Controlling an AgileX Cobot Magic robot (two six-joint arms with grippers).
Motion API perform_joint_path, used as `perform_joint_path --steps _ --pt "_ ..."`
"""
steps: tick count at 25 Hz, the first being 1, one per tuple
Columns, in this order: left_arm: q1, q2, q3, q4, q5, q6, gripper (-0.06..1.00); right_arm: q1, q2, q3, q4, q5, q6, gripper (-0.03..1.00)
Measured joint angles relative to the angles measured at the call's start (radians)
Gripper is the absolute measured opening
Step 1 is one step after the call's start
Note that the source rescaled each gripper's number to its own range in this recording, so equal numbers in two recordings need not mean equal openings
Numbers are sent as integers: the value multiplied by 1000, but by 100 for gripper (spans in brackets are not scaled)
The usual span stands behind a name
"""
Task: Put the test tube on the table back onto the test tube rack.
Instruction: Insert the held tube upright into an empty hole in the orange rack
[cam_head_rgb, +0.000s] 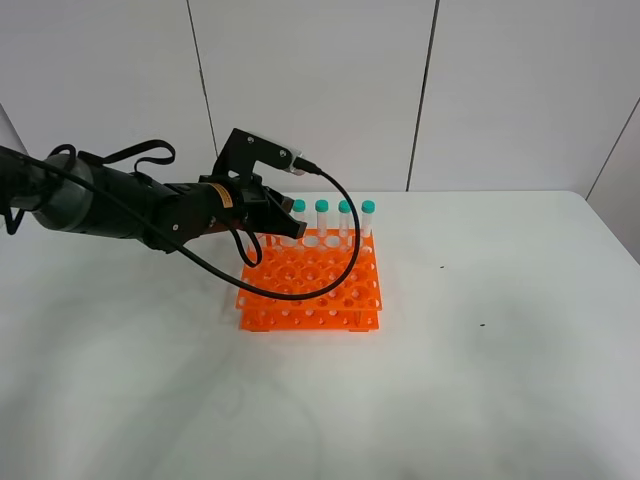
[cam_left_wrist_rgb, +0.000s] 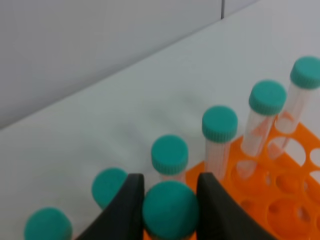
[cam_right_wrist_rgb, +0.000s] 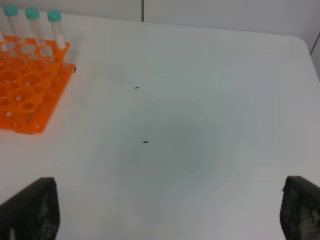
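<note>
- The left end effector (cam_head_rgb: 278, 214) reaches over the back left part of the test tube rack (cam_head_rgb: 330, 290). Its two fingers (cam_left_wrist_rgb: 127, 210) are closed to a narrow gap.
- That gap pinches the teal cap of the test tube (cam_left_wrist_rgb: 171, 210). The tube is off the counter (cam_head_rgb: 500, 380), held just in front of the rack's back row.
- The tube's body and tip are hidden, so whether it sits in a hole or hangs above one cannot be told.
- Risk: if the tip rests on the plastic between two holes, letting go would probably leave the tube tilted or toppling across the rack.
- Risk: the back-row caps (cam_left_wrist_rgb: 170, 154) stand just behind the fingers, so spreading wide could nudge a neighbour.
- Risk: the black cable (cam_head_rgb: 300, 295) droops across the rack's top and could drag on it when the arm pulls away.
- The rack's back row holds upright capped tubes, six caps showing in the left wrist view. Most of the nearer holes visible are empty.
- The right end effector (cam_right_wrist_rgb: 165, 215) hangs well to the right of the rack, fingers spread wide and holding nothing. Below it lie only bare counter and small dark specks (cam_right_wrist_rgb: 145, 142).
</note>
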Motion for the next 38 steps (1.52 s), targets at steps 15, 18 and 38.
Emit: perform_joint_path --steps 15,18,38 --pt "0 -51 0 16 111 0 0 0 0 0 0 0 0 97" --pt "0 -32 0 16 104 0 0 0 0 0 0 0 0 97" --pt "0 79 0 18 -5 0 0 0 0 0 0 0 0 97"
